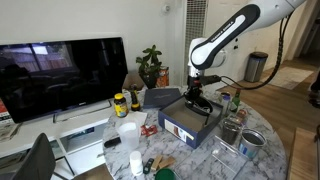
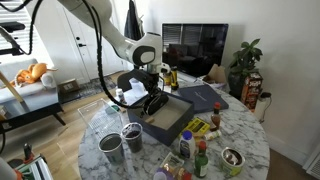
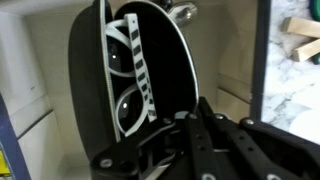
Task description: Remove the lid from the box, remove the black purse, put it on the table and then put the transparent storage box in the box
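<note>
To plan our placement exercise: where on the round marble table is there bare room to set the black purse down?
The barest patch is the marble table edge between the flat navy-blue lid and the small bowl. A second patch lies in front of the navy-blue cardboard box, beside the round metal tin. The bottles crowd the front edge.

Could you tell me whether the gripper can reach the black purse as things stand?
Yes: the lid lies off to the side, the box is open, and the gripper already holds the black purse.
</note>
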`<control>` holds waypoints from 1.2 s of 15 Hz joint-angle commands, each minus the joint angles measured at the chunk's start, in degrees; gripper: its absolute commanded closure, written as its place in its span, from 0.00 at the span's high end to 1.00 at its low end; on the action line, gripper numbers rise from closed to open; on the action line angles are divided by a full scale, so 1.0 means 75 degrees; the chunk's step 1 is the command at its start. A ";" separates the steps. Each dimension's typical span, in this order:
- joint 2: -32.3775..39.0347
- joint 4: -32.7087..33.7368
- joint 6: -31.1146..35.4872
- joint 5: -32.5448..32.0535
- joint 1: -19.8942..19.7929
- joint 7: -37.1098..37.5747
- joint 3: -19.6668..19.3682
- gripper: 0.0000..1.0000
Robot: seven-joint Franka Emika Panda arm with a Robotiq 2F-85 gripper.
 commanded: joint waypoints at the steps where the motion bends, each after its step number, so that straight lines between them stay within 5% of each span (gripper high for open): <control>1: -0.1189 -0.0725 -0.0403 0.0382 0.0250 -0.0037 0.0578 0.01; 5: -0.1232 -0.0561 -0.0500 0.1493 0.0607 -0.0316 0.1336 0.01; 10: -0.0381 -0.0133 0.0416 0.2448 0.0930 -0.0947 0.1814 0.01; 18: 0.1252 0.0720 0.1735 0.2826 0.0292 -0.2351 0.2318 0.01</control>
